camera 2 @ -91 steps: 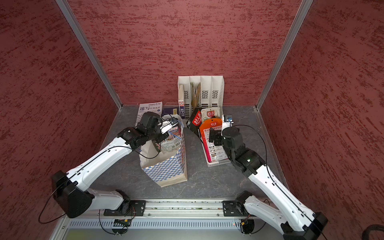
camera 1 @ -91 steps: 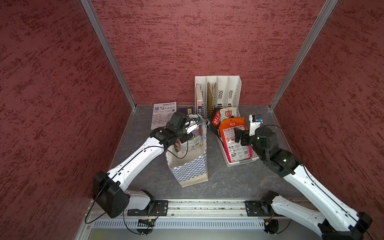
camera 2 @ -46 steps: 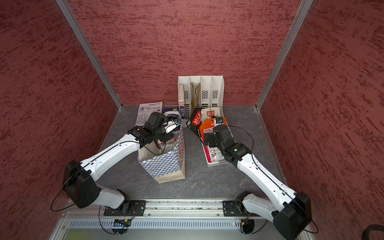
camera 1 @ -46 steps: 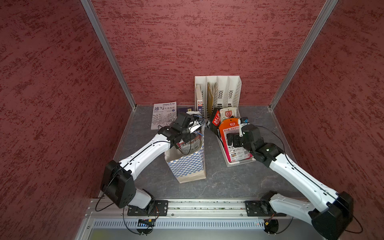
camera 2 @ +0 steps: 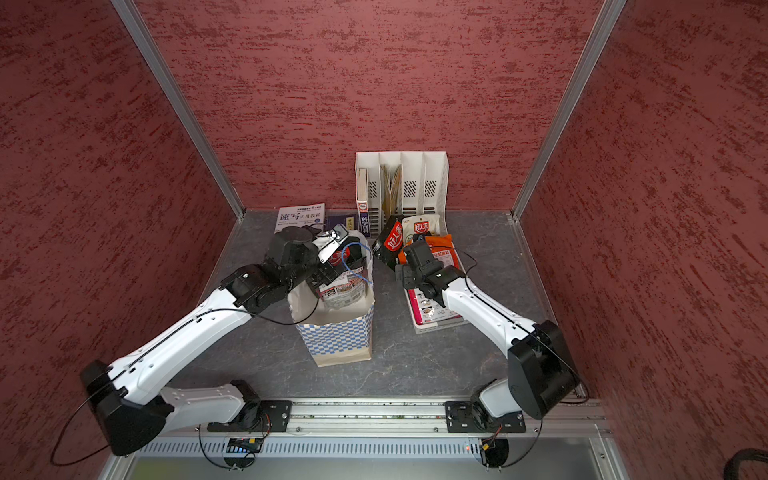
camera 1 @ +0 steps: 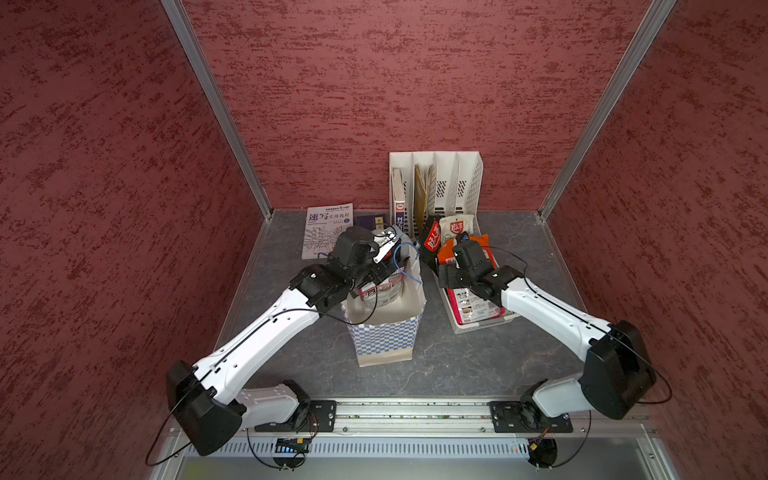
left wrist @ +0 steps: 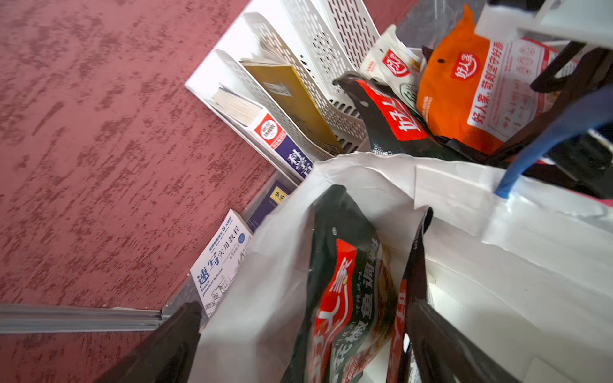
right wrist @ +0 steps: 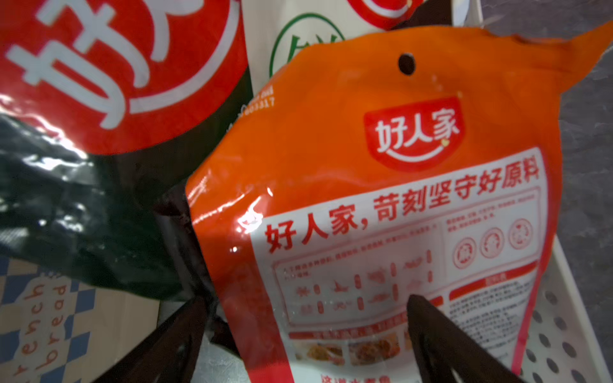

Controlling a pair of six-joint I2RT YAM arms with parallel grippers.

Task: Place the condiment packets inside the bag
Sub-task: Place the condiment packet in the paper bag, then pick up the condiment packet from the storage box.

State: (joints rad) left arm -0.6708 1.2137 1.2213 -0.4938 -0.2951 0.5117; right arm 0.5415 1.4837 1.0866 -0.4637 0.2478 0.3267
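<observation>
Our left gripper [left wrist: 303, 308] hangs over the mouth of the upright white paper bag with the blue checkered band [camera 1: 386, 336], jaws spread wide, gripping nothing. A glossy black packet with a red logo [left wrist: 341, 282] stands inside the bag just under the gripper, with a second black packet [left wrist: 414, 265] beside it. The bag sits at centre in both top views. Right of it, our right gripper [right wrist: 305, 298] is spread open too. It's poised over the flat orange packet [right wrist: 365, 132] in the white perforated basket [right wrist: 557, 331]. A black-and-red packet [right wrist: 99, 83] and a white-and-green packet [right wrist: 298, 33] lie alongside.
</observation>
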